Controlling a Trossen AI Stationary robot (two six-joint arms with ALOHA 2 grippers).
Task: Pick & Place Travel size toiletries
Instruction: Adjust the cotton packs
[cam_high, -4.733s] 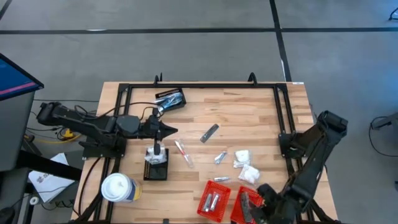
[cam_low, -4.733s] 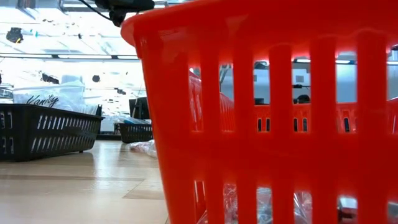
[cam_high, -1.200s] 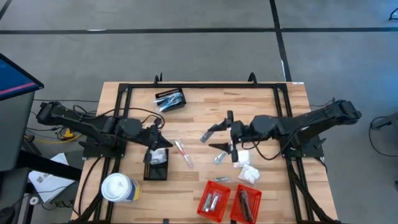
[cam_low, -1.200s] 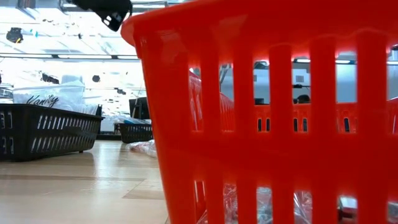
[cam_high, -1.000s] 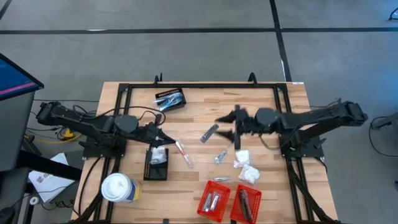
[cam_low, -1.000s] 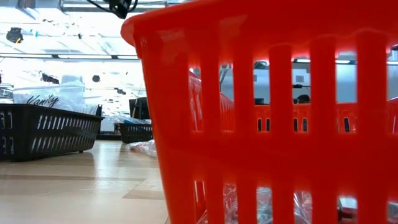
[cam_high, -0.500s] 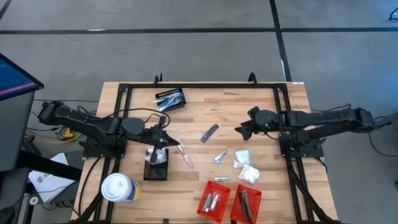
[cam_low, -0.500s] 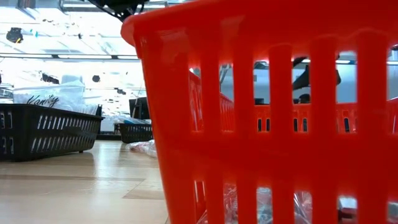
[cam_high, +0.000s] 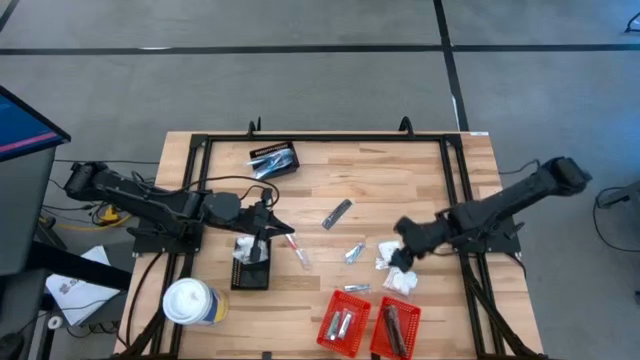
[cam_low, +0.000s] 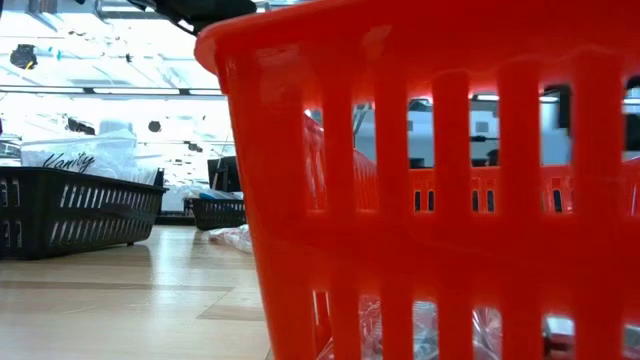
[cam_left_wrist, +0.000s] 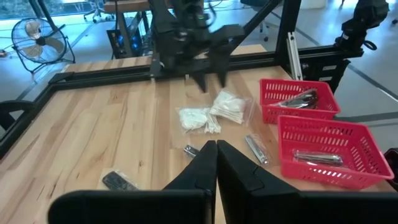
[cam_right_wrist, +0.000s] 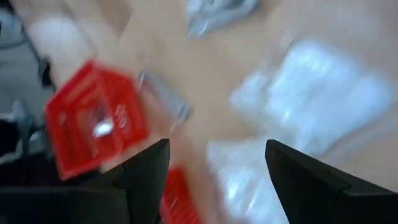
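our right hand (cam_high: 404, 250) hangs over the two white clear-wrapped packets (cam_high: 396, 268), fingers (cam_right_wrist: 314, 180) spread apart, nothing between them. just past it on the tabletop (cam_high: 400, 175) lie a small silvery tube (cam_high: 354, 252) and a dark grey stick; a thin pinkish tube (cam_high: 295, 245) sits farther out. the two red slotted baskets (cam_high: 367, 326) are just beside the packets. left hand (cam_high: 270, 228) sits above a small black slotted basket (cam_high: 251, 270), fingers together, empty. risk as we see it: crinkly wrap slips from the pinch, or both packets come up together; the descent could also clip a basket rim.
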